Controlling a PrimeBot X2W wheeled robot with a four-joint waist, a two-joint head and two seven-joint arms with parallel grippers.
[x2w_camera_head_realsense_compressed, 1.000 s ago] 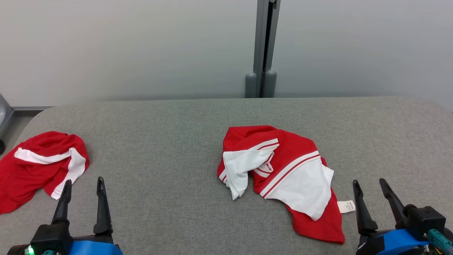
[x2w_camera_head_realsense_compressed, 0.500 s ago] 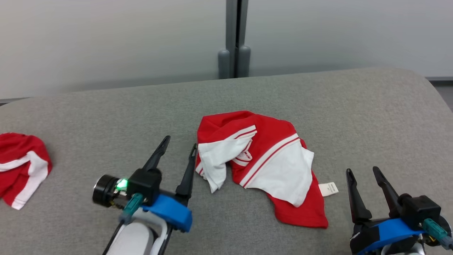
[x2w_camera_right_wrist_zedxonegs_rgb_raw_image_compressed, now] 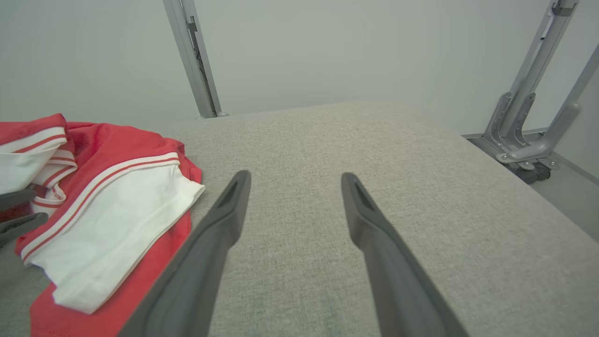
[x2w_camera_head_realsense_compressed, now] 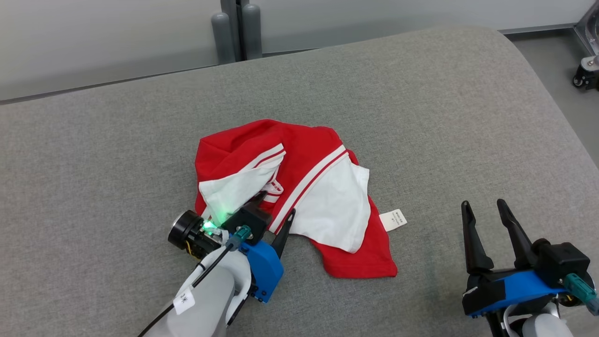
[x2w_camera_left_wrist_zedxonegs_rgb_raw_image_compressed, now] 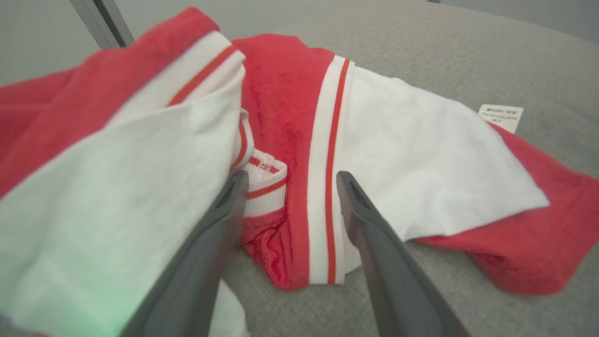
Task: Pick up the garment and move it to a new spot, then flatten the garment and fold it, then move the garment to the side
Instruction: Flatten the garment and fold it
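The garment [x2w_camera_head_realsense_compressed: 309,159] is a crumpled red and white shirt lying in the middle of the grey table, with a white label [x2w_camera_head_realsense_compressed: 392,220] sticking out on its right. My left gripper [x2w_camera_head_realsense_compressed: 276,206] stands open at its near left edge. In the left wrist view the left gripper [x2w_camera_left_wrist_zedxonegs_rgb_raw_image_compressed: 292,178] straddles a red fold with a white stripe of the garment [x2w_camera_left_wrist_zedxonegs_rgb_raw_image_compressed: 398,154], and nothing is clamped. My right gripper [x2w_camera_head_realsense_compressed: 482,204] is open over bare table to the garment's right. In the right wrist view the right gripper [x2w_camera_right_wrist_zedxonegs_rgb_raw_image_compressed: 295,177] points at bare table, with the garment [x2w_camera_right_wrist_zedxonegs_rgb_raw_image_compressed: 112,206] at the left.
The grey padded table [x2w_camera_head_realsense_compressed: 421,93] has a rounded far right corner. A grey post [x2w_camera_head_realsense_compressed: 236,23] stands behind its far edge. A wheeled metal frame [x2w_camera_head_realsense_compressed: 587,70] stands on the floor to the right, also in the right wrist view [x2w_camera_right_wrist_zedxonegs_rgb_raw_image_compressed: 529,154].
The camera has turned right and tilted down. My left arm has reached forward and right, from the near left up to the garment's edge. The right gripper has moved a little and come down slightly.
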